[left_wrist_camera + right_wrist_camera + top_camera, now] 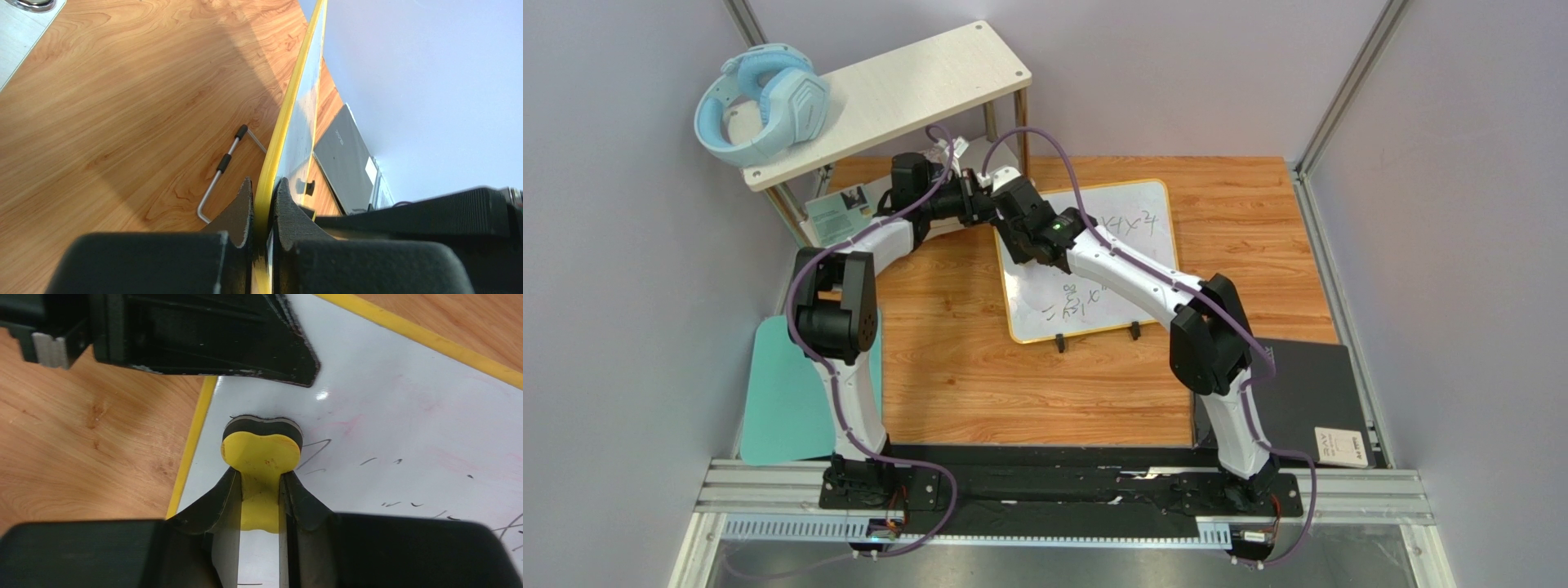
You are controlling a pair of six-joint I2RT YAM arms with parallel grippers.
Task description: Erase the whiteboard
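The whiteboard (pixel 1100 288) stands tilted on a metal stand on the wooden table, white with a yellow frame and dark math marks on it. My left gripper (pixel 983 202) is shut on its far left edge; the left wrist view shows the yellow frame (pixel 288 110) pinched between my fingers (pixel 242 208). My right gripper (pixel 1044 245) is over the board's upper left and is shut on a small yellow eraser (pixel 262 454) with a dark pad, which rests on the white surface (pixel 393 416) beside handwritten strokes. The left gripper's body shows at the top of the right wrist view.
A pale wooden shelf (pixel 903 92) with blue headphones (pixel 762 104) stands at the back left. A teal mat (pixel 787 392) lies at the left, a dark pad (pixel 1308 392) at the right. A metal foot (pixel 224 168) of the board rests on the table.
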